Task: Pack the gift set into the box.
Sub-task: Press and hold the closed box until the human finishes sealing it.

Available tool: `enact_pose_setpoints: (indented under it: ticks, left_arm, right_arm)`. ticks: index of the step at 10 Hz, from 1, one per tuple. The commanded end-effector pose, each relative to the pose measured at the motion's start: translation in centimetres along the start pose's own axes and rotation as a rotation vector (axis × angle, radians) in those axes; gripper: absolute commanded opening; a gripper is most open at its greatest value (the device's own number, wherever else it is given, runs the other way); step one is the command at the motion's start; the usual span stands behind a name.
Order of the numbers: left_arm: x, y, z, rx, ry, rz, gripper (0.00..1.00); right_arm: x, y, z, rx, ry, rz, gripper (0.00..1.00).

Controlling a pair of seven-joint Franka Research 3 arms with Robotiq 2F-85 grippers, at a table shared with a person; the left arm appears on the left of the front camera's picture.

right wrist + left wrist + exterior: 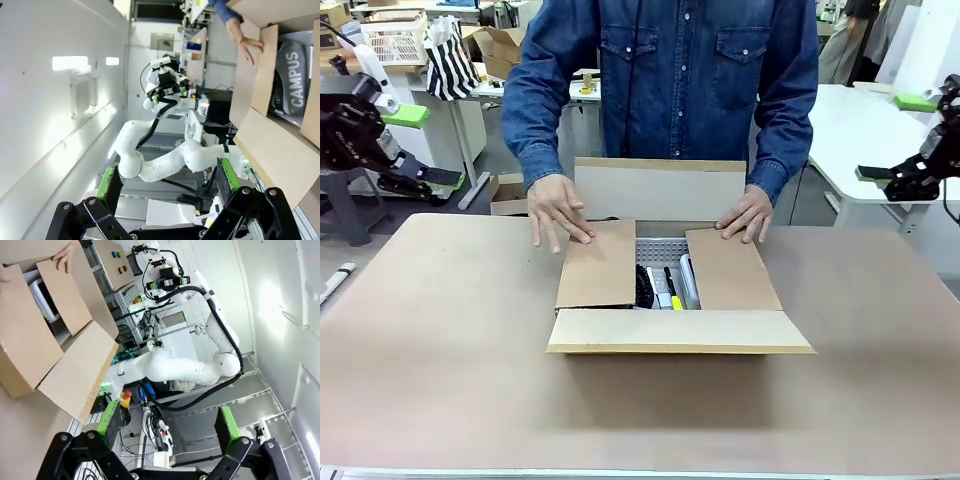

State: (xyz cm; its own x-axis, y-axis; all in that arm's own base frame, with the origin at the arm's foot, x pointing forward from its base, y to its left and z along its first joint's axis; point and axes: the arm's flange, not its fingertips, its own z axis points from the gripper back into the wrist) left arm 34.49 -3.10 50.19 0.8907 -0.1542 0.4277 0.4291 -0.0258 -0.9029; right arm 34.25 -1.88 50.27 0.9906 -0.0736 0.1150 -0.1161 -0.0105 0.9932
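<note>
Brown tabletop (440, 380) before you carries the box (680, 332) at its middle, the gift set (665, 285) already inside. A person's hands (557, 212) press both side flaps down; closing seems left to do. Your left gripper (167, 425) and right gripper (167, 185) hang spread wide, holding nothing.

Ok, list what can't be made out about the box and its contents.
- Front view: two side flaps folded over the box hide most contents; only pens in the gap are identifiable.
- Right wrist view: grey item printed CAMPUS sits partly behind flaps; what it is stays unclear.
- Left wrist view: box cut off by the picture's left edge.
</note>
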Motion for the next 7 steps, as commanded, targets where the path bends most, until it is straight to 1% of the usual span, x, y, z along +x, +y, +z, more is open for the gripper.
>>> enact_pose_setpoints:
  ticks: [1, 7]
  left_arm:
    - [0.08, -0.12, 0.0, -0.022, -0.006, -0.022, 1.0]
    - [0.08, -0.12, 0.0, -0.022, -0.006, -0.022, 1.0]
  right_arm:
    - [0.39, 0.26, -0.17, 0.024, -0.004, 0.023, 1.0]
    - [0.39, 0.26, -0.17, 0.024, -0.004, 0.023, 1.0]
